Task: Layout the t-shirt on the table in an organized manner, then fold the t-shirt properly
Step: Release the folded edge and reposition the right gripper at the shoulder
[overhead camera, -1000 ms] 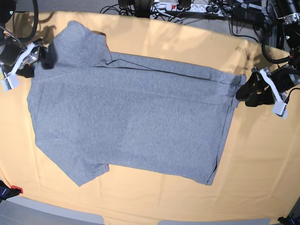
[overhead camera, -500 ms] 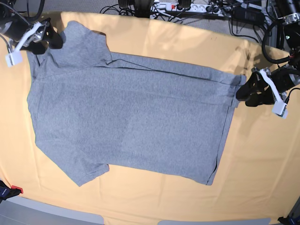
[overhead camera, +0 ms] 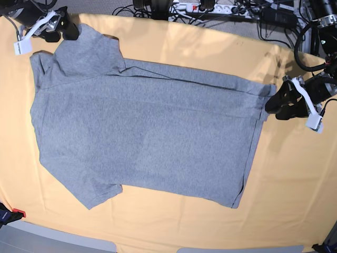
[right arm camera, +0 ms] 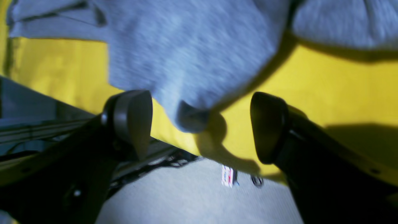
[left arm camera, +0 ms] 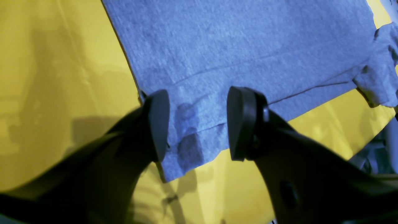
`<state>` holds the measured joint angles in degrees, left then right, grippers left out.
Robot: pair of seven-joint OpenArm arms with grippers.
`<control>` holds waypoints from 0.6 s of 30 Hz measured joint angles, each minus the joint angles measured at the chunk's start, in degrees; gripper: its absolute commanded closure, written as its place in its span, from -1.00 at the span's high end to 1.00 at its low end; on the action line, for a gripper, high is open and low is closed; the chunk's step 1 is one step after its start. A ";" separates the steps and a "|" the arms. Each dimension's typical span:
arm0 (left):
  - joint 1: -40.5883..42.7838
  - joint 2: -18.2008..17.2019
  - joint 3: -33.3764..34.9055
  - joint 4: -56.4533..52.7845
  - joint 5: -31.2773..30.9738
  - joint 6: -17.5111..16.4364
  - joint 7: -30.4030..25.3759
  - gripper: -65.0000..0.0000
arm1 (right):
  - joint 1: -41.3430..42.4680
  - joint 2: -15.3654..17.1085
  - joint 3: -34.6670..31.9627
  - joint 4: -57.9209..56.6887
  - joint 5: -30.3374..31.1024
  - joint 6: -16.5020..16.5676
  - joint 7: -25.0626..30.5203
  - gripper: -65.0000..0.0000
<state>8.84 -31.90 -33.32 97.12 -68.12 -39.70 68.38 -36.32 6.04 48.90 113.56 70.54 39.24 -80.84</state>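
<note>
The t-shirt (overhead camera: 147,132) lies spread flat on the table (overhead camera: 295,174), plain grey side up, neck end toward the left and hem toward the right. My left gripper (overhead camera: 274,101) sits at the far hem corner. In the left wrist view that gripper (left arm camera: 199,124) is open, its fingers straddling the hem corner (left arm camera: 189,146) without pinching it. My right gripper (overhead camera: 71,30) is at the far sleeve by the table's back left corner. Seen from its wrist, the right gripper (right arm camera: 202,124) is wide open with the sleeve tip (right arm camera: 192,119) lying between the fingers.
A power strip and tangled cables (overhead camera: 200,7) run behind the table's back edge. The table edge and grey floor (right arm camera: 186,199) lie just below my right gripper. A small red-and-black object (overhead camera: 10,215) sits at the front left corner.
My right gripper has moved from the shirt's left edge back to the far sleeve, staying open. The left gripper and the shirt have not moved.
</note>
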 measured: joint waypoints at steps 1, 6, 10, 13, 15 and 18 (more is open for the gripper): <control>0.00 0.00 0.00 0.00 0.00 -0.02 0.02 -0.03 | -0.02 -0.52 0.00 0.00 -1.05 0.00 0.02 0.53; 0.00 0.00 0.00 0.00 -0.22 0.00 0.11 -0.03 | 0.02 -2.56 -0.07 0.00 -4.15 0.00 1.42 0.53; 0.00 0.00 0.00 0.00 -0.46 -0.02 0.17 -0.03 | 0.31 -2.38 -0.04 0.00 -4.37 0.00 4.90 0.53; 0.00 0.00 0.00 0.00 -0.46 0.00 0.17 -0.03 | 0.70 -2.86 -0.04 0.00 -4.35 0.00 5.95 0.53; 0.02 0.00 -0.02 0.00 -0.48 -0.02 0.17 -0.03 | 1.44 -3.26 -0.11 0.00 -4.31 -0.02 5.84 0.53; 0.02 0.00 0.00 0.00 -1.40 -0.02 0.15 -0.03 | 2.21 -3.15 -0.15 0.00 -4.13 0.00 5.86 0.53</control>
<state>8.86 -31.90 -33.32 97.12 -69.52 -39.72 68.53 -34.11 2.90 48.75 113.56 66.41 39.24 -74.98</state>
